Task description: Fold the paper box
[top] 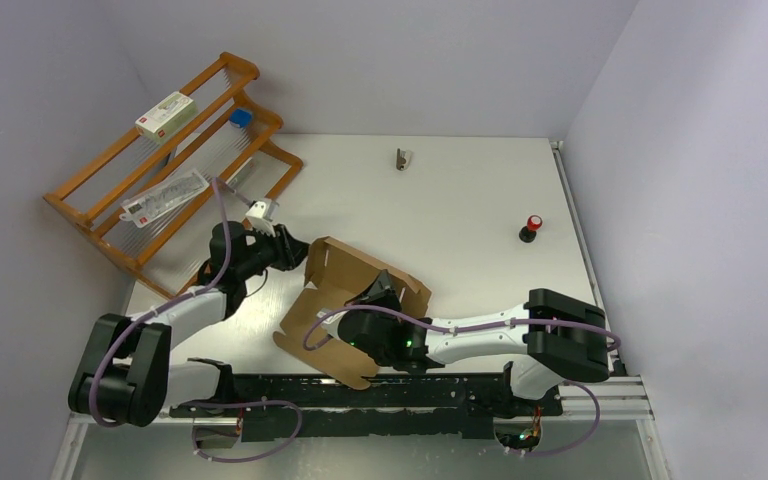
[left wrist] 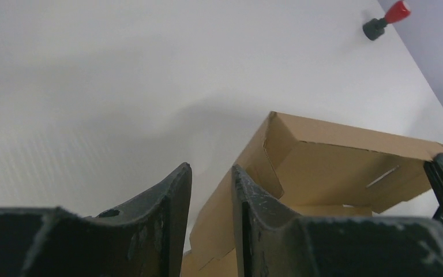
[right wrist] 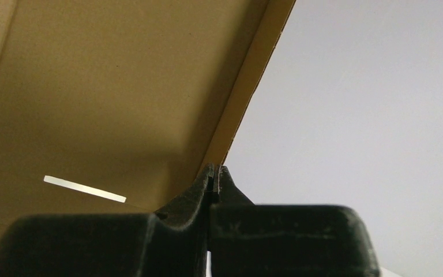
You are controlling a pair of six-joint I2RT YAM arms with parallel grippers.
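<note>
A white table [top: 460, 190] is shown bearing a half-folded brown paper box [top: 345, 285] near the arm bases, its long axis running far-left to near-right, with left fingers [left wrist: 173, 213] parted and empty beside its left corner and right fingers [right wrist: 196, 196] clenched at a raised wall's edge.

plain brown paper box [top: 340, 272], white table [top: 460, 200], red-topped black knob [top: 532, 227]
</note>
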